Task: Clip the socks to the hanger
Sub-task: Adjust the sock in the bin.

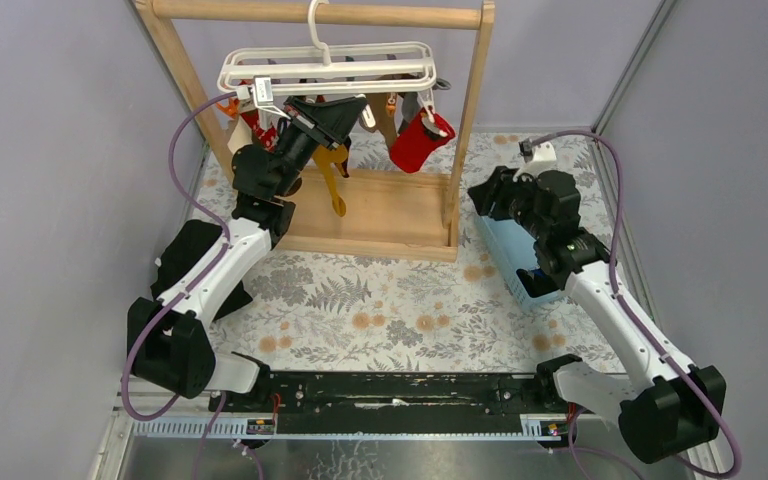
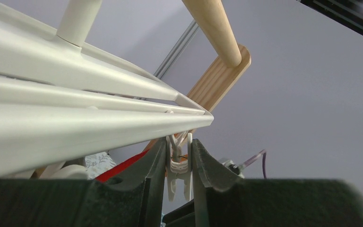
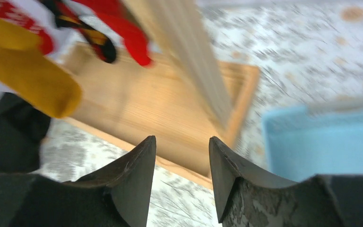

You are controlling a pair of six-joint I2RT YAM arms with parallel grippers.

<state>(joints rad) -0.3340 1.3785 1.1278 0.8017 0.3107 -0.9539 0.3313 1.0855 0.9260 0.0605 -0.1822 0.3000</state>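
The white hanger [image 1: 325,68] hangs by its hook from the wooden rack's rail. Socks hang from its clips: a red one [image 1: 418,142], a mustard yellow one [image 1: 334,170] and a red-white one [image 1: 258,124]. My left gripper [image 1: 358,104] is raised under the hanger's bars [image 2: 75,109], shut on a small dangling white clip [image 2: 179,165] and pressing it from both sides. A strip of red sock [image 2: 118,168] shows beside it. My right gripper [image 1: 482,196] is open and empty [image 3: 182,142], raised beside the rack. The yellow sock [image 3: 28,80] and red sock [image 3: 125,28] show in its view.
The wooden rack [image 1: 472,120] stands on a flat wooden base [image 1: 390,215] at the back; its round rail [image 2: 212,28] runs above the hanger. A light blue bin [image 1: 520,258] sits under my right arm and shows in the right wrist view [image 3: 326,142]. Grey walls close in on both sides.
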